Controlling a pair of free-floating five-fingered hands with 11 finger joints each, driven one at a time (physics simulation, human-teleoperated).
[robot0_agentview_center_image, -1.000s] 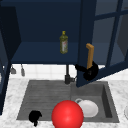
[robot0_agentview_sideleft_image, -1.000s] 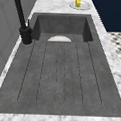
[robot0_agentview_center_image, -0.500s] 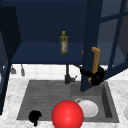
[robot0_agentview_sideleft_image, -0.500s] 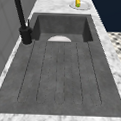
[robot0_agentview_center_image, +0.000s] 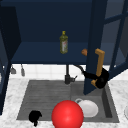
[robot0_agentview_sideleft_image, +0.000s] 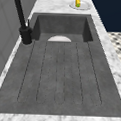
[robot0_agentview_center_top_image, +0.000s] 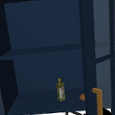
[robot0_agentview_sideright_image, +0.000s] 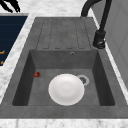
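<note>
So it's a grey stone-look sink (robot0_agentview_center_image: 27, 100) with a ribbed draining board, set in a pale marble counter (robot0_agentview_sideleft_image: 116, 71), black tap (robot0_agentview_sideleft_image: 21, 17) at the back wall. Above sits a dark blue wall cabinet (robot0_agentview_center_top_image: 43, 57) with 2 doors (robot0_agentview_center_image: 93, 45) swung open, one at each side, edges toward the camera. The right door's handle (robot0_agentview_center_image: 100, 67) is a wooden bar, upright, and the right hand (robot0_agentview_center_image: 100, 78) has its fingers curled round the bottom end. The left hand (robot0_agentview_center_image: 35, 117) hangs at the sink's front left edge; can't tell its fingers. An oil bottle (robot0_agentview_center_image: 63, 43) stands on the shelf just left of the right door, a white plate (robot0_agentview_sideright_image: 66, 88) lies in the basin, and a red ball (robot0_agentview_center_image: 67, 115) sits up front.
</note>
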